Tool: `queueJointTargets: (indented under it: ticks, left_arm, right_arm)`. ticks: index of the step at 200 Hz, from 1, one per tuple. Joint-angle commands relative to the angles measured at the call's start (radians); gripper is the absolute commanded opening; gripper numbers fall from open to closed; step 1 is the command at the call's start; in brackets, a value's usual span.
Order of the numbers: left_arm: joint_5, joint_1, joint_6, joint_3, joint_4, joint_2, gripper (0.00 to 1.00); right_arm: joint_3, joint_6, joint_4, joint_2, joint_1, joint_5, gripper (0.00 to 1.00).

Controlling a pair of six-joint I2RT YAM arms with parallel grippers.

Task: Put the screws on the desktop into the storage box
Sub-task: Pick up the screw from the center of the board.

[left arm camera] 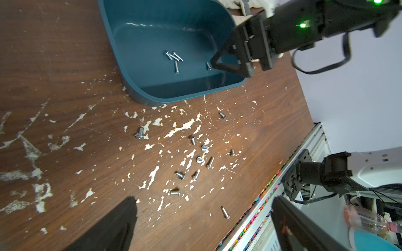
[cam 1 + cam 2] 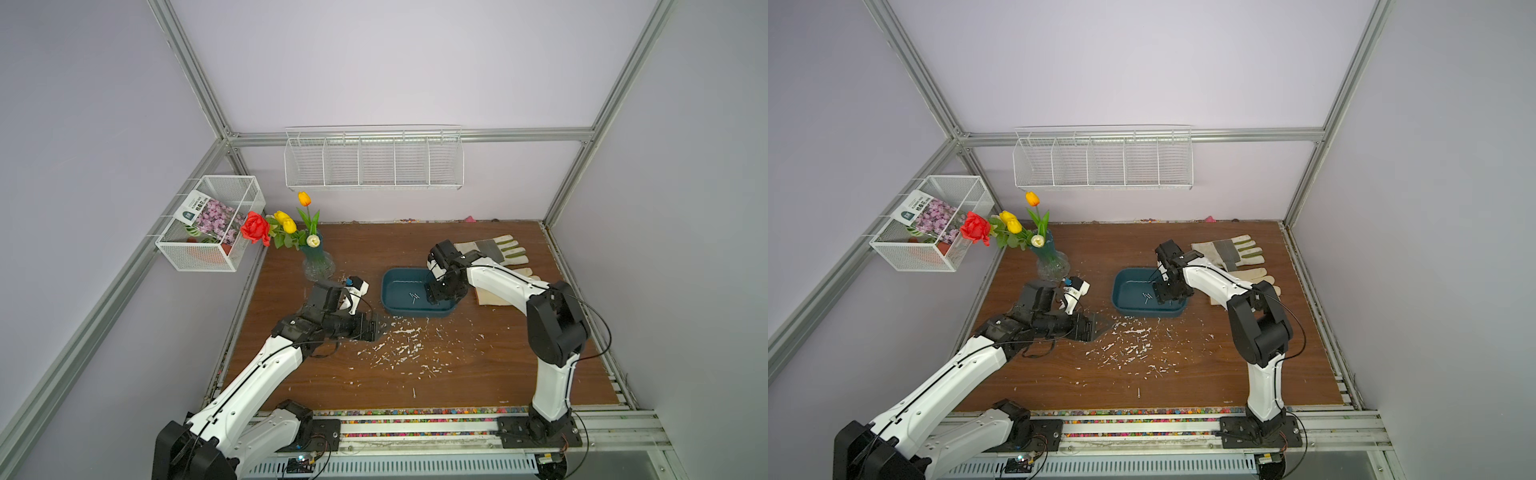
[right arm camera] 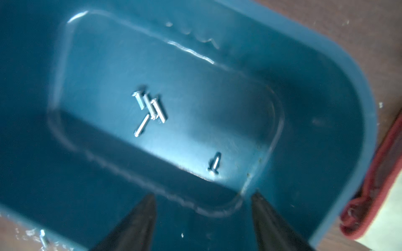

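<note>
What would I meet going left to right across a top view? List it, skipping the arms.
White wire-mesh basket → vase of flowers → storage box → work gloves.

A robotics lab test cell, dressed up as a hobby bench. A cage of silver aluminium extrusion beams (image 2: pixel 226 135) carries plain lilac wall panels (image 2: pixel 395 62) around a worn brown wood-grain board (image 2: pixel 478 365). Two white-and-black robot arms (image 2: pixel 257 374) are bolted to a slotted metal rail (image 2: pixel 415 430) at the front edge, with loose cables and a bare circuit board (image 2: pixel 297 462) beneath (hardly home furnishing). The props: a white wire-mesh divided rack (image 2: pixel 374 160), a clear glass vase of bright flowers (image 2: pixel 318 266), pale leather work gloves (image 2: pixel 498 251).
</note>
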Motion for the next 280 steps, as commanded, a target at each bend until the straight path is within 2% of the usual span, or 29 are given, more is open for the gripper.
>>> queueJointTargets:
  ticks: [1,18,46,112,158,190,213,226,234,244,248,254,265,280]
  left_arm:
    - [-0.032,0.005,0.007,0.009,-0.021,0.013,1.00]
    - [-0.041,0.005,0.006,0.010,-0.022,0.012,1.00]
    - [-0.069,0.005,0.001,0.014,-0.024,0.017,1.00]
    - [-0.122,-0.003,-0.049,0.055,-0.025,0.109,1.00]
    - [-0.186,-0.010,-0.095,0.101,-0.066,0.185,1.00]
    - [-0.254,-0.026,-0.089,0.160,-0.150,0.270,1.00]
    - [-0.274,-0.050,-0.082,0.195,-0.174,0.338,0.91]
    - [-0.276,-0.062,-0.082,0.208,-0.164,0.369,0.80]
    - [-0.277,-0.067,-0.085,0.214,-0.159,0.388,0.70]
    - [-0.285,-0.074,-0.086,0.224,-0.156,0.412,0.45]
    - [-0.289,-0.077,-0.085,0.228,-0.155,0.421,0.40]
    - [-0.293,-0.082,-0.084,0.235,-0.153,0.434,0.39]
    - [-0.299,-0.088,-0.085,0.246,-0.151,0.459,0.44]
    - [-0.305,-0.095,-0.088,0.257,-0.142,0.487,0.42]
  right_arm:
    - [-0.055,-0.017,0.048,-0.091,-0.004,-0.020,0.86]
    - [-0.097,-0.009,0.061,-0.145,-0.003,-0.020,0.93]
    - [-0.190,0.017,0.086,-0.242,0.005,-0.025,0.99]
    - [-0.445,0.089,0.183,-0.521,0.067,-0.102,0.99]
    - [-0.512,0.114,0.171,-0.641,0.134,-0.055,0.99]
    - [-0.554,0.134,0.191,-0.697,0.140,-0.068,0.99]
    - [-0.573,0.132,0.188,-0.725,0.140,-0.063,0.99]
    - [-0.582,0.128,0.188,-0.730,0.139,-0.059,0.99]
    - [-0.586,0.126,0.185,-0.733,0.140,-0.057,0.98]
    - [-0.591,0.126,0.186,-0.734,0.140,-0.056,0.98]
    - [-0.593,0.126,0.187,-0.736,0.140,-0.057,0.98]
    - [-0.595,0.126,0.189,-0.738,0.139,-0.057,0.99]
    - [-0.595,0.125,0.191,-0.740,0.140,-0.057,0.98]
    - [-0.595,0.121,0.195,-0.741,0.140,-0.056,0.98]
